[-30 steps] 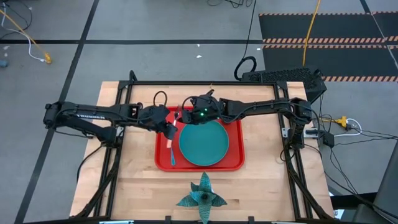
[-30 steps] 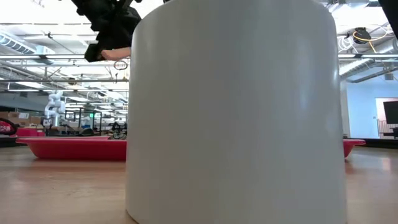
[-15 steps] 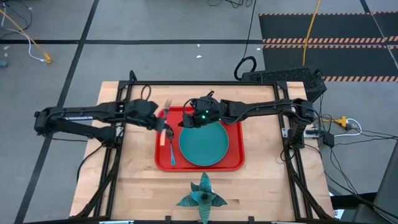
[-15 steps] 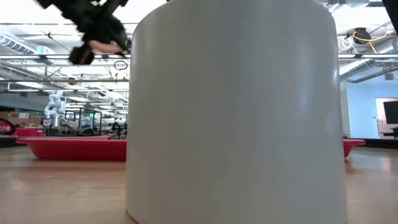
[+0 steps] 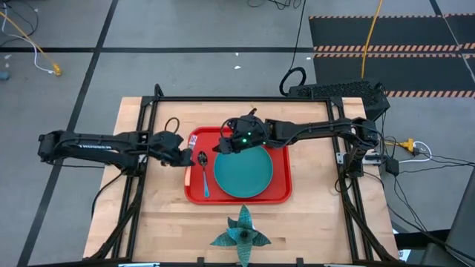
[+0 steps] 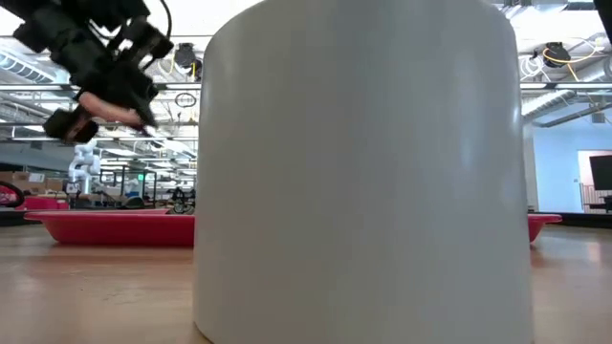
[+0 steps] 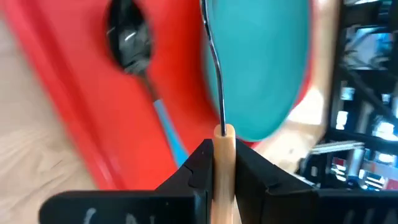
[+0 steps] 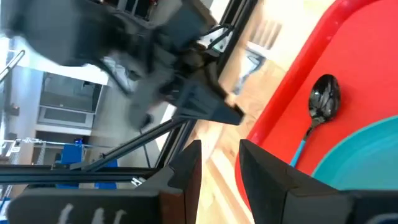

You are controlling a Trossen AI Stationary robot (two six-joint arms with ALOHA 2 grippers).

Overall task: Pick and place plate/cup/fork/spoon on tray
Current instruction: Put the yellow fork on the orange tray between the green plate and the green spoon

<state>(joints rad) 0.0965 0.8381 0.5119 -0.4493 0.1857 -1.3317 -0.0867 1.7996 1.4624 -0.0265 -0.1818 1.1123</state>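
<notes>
I take the red tray (image 5: 276, 194) as my landmark, lying in the middle of the wooden table (image 5: 159, 222). My left gripper (image 7: 222, 163) hangs just off the tray's left rim, above the table, its fingers pressed together on the pale beige handle of the fork (image 7: 219, 106); the slim metal stem runs forward from my grip and points in over the tray, and the tines are out of my sight. From table height I see that gripper (image 6: 84, 107) raised in the air, well above the tray's rim (image 6: 105, 229), with the pale handle end showing in it. The teal plate (image 5: 243, 170) lies flat inside the tray, filling its middle and right part. The spoon (image 5: 204, 172) lies in the tray's left strip, between the plate and the left rim, its dark bowl toward the tray's far edge and its light blue handle running toward the near edge. My right gripper (image 5: 225, 144) hovers over the tray's far edge, near the plate's far-left rim; its two fingers (image 8: 189, 167) stand apart with a gap between them and nothing held. The cup I cannot find anywhere. A teal spiky star-shaped object (image 5: 240, 231) sits on the table beyond the tray's near edge, and a broad white cylinder (image 6: 363, 172) stands close before the low camera.
</notes>
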